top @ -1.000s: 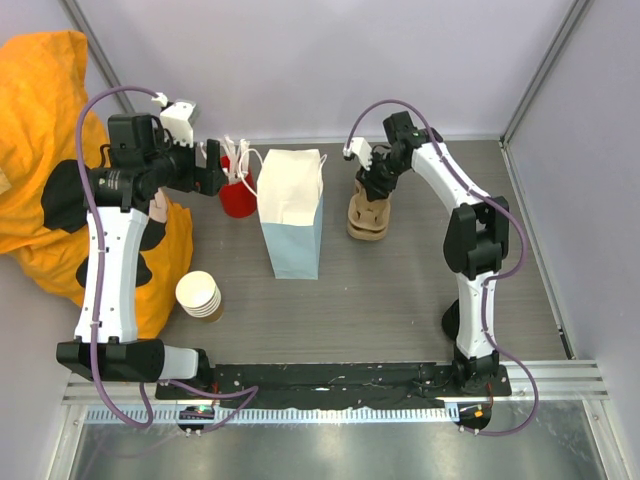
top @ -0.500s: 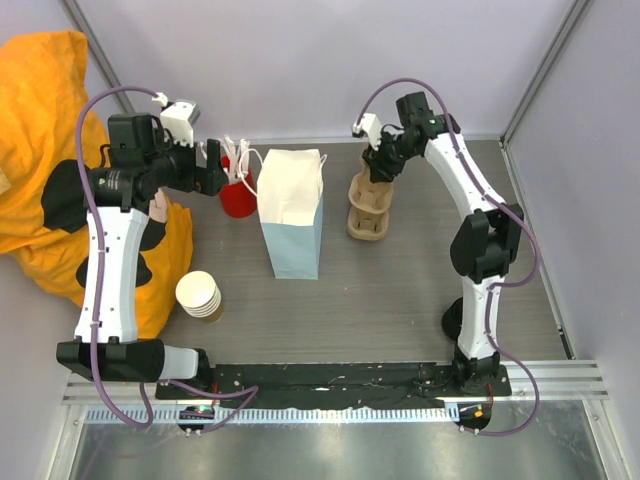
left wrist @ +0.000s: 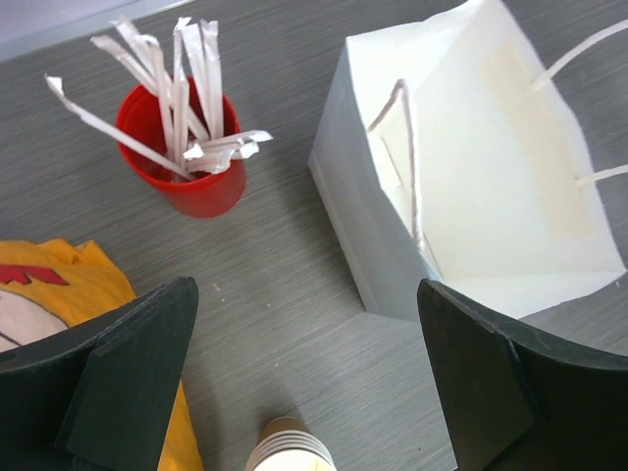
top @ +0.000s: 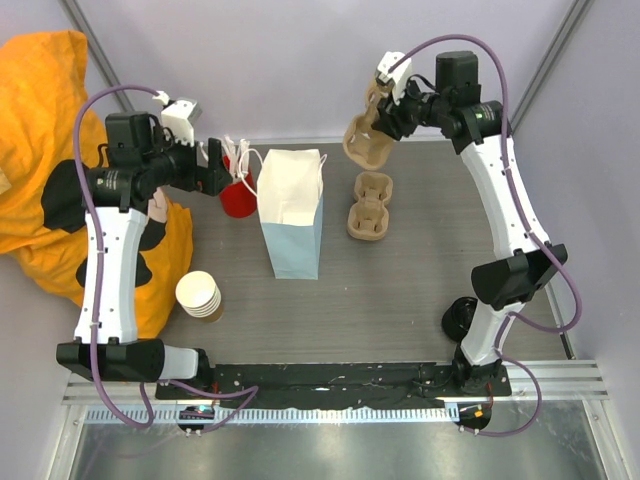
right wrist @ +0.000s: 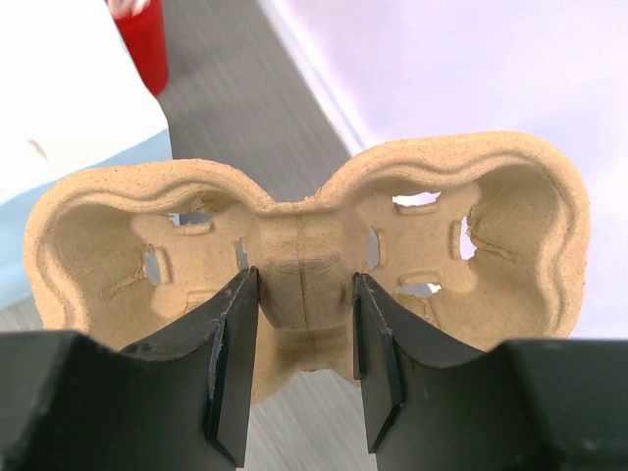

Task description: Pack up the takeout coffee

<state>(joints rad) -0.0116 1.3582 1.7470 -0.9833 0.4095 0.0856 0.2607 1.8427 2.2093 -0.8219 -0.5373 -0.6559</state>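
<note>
Robot test cell in a lab. Grey table (top: pixel 400 290) boxed in by plain pale panels (top: pixel 300 60) and metal posts (top: pixel 543 70). Paper bag (top: pixel 291 215) stands mid-table. Cabled left arm (top: pixel 105 260) and right arm (top: pixel 510 200) are bolted to a mounting plate (top: pixel 330 378) at the table edge in front of it. Staged props: red cup of straws (top: pixel 236 195) left of bag, pulp cup carrier (top: pixel 368 208) right.

No legible text, no labels, brands or numbers

carriers (top: pixel 362 138) (top: pixel 368 208): 2 (one aloft) | bag (top: pixel 290 205): 1 | red cup (top: pixel 237 200): 1 | cup stack (top: pixel 199 294): 1
</note>
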